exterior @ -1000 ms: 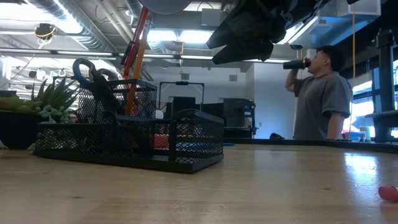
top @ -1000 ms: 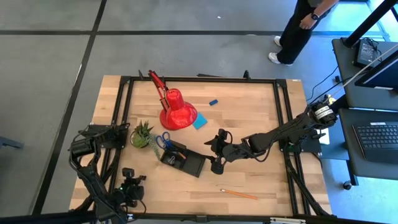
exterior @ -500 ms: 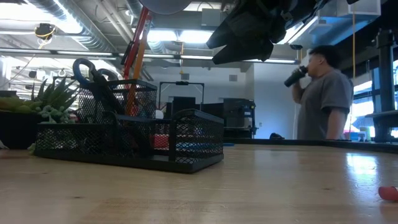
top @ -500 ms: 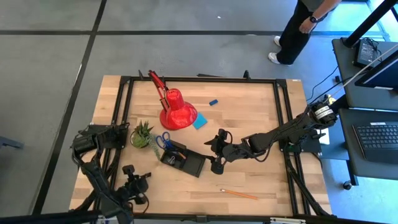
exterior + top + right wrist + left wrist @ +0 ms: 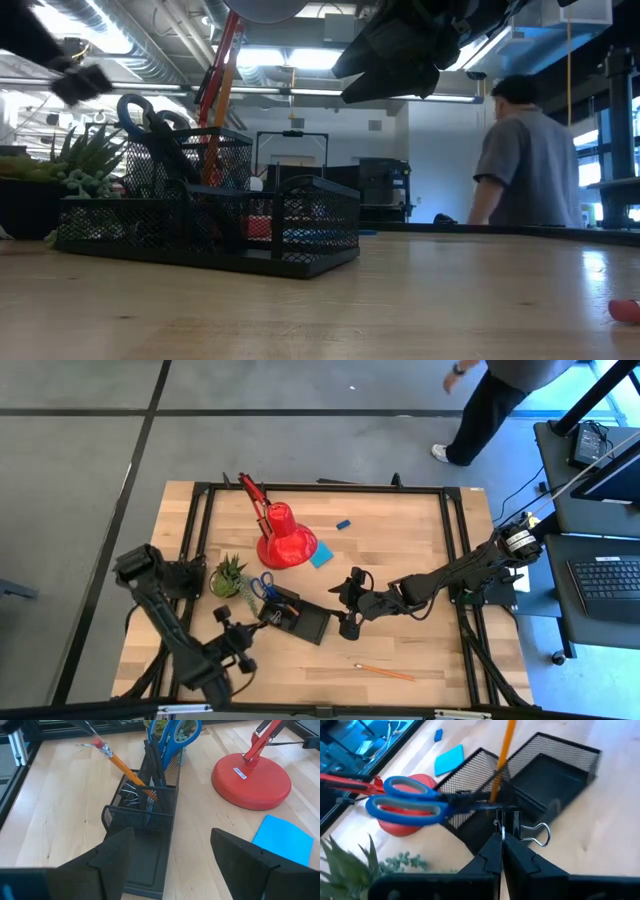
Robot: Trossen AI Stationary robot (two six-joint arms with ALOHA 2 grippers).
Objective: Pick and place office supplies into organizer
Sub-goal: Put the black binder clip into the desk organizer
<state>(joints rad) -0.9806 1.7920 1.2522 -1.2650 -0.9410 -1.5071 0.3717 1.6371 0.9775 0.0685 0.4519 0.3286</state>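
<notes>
Moved: left gripper (image 5: 222,614) has been brought from the table's front-left edge toward the organizer (image 5: 297,617).
High view: right gripper (image 5: 348,605) is held spread, empty, beside the organizer's right end.
Left wrist view: fingers (image 5: 492,851) are pinched on a binder clip (image 5: 520,828) over the organizer.
Right wrist view: scissors (image 5: 176,734) and pencil (image 5: 119,764) are seen standing in the organizer.

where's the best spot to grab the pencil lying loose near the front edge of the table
Grip the loose pencil around mid-shaft, coming straight down from above with the fingers across its length. It lies flat on bare table, slightly angled, with nothing beside it, so the long sides are free. The right gripper, open by the organizer, is probably nearer.
</notes>
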